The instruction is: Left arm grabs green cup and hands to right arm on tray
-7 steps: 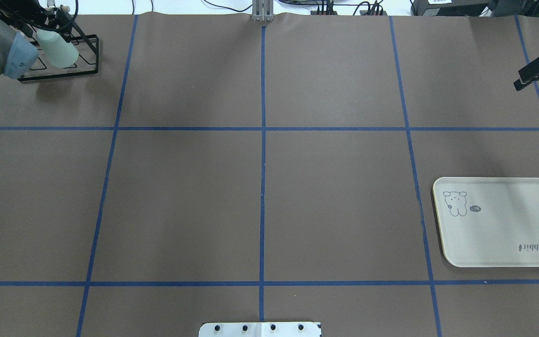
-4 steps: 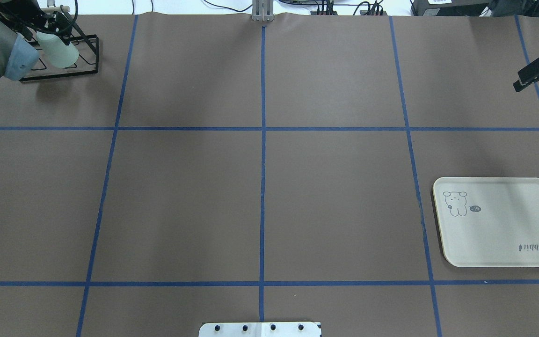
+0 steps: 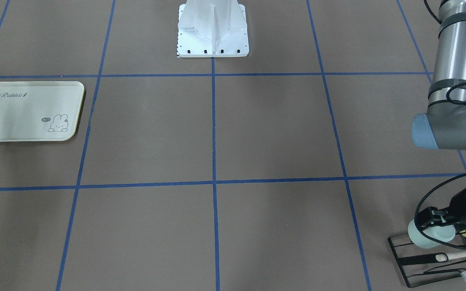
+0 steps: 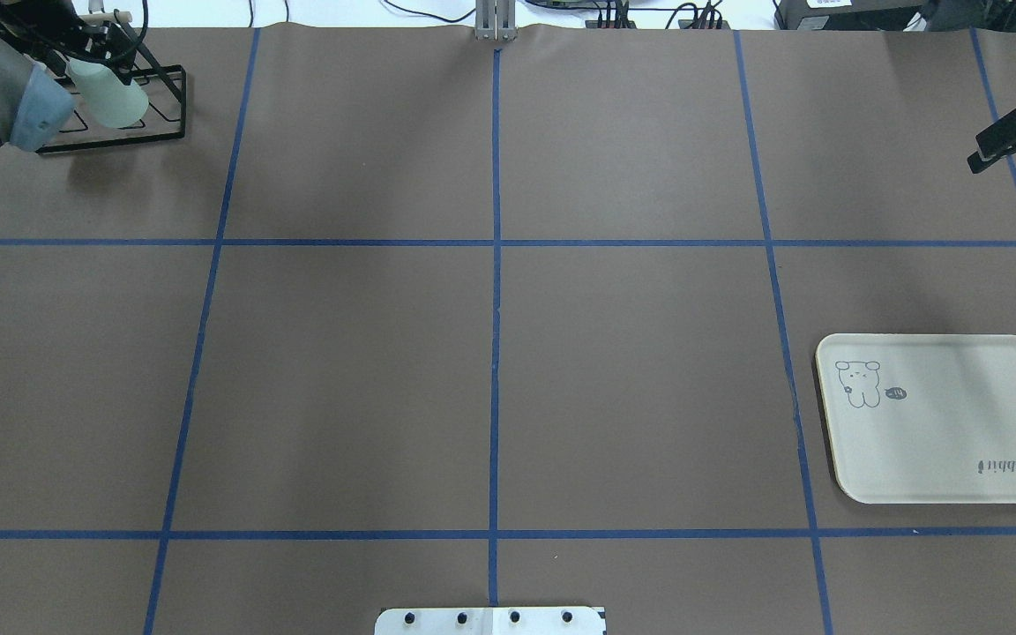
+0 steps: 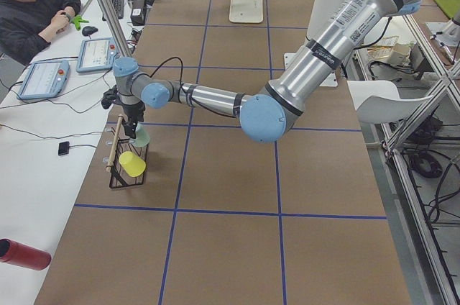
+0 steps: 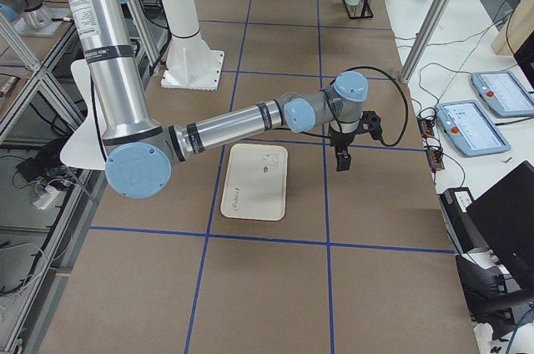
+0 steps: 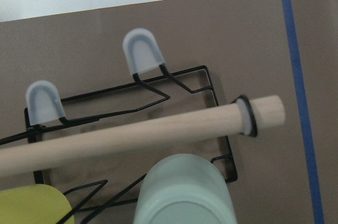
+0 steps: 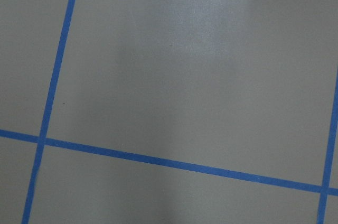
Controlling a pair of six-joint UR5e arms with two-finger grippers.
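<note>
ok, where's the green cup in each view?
Front-facing: green cup bottom right.
Overhead: cup top left.
Exterior left: cup left of centre.
Exterior right: too small to tell.
Left wrist: cup bottom centre.
Right wrist: not in it.
Shared landmark: the black wire rack beneath it.

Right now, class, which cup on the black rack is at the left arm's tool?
The green cup, right at the left tool; the yellow cup lies beside it.

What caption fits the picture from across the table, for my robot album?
Left pincer at the green cup over the black wire rack, with the bunny tray far across the table.
</note>
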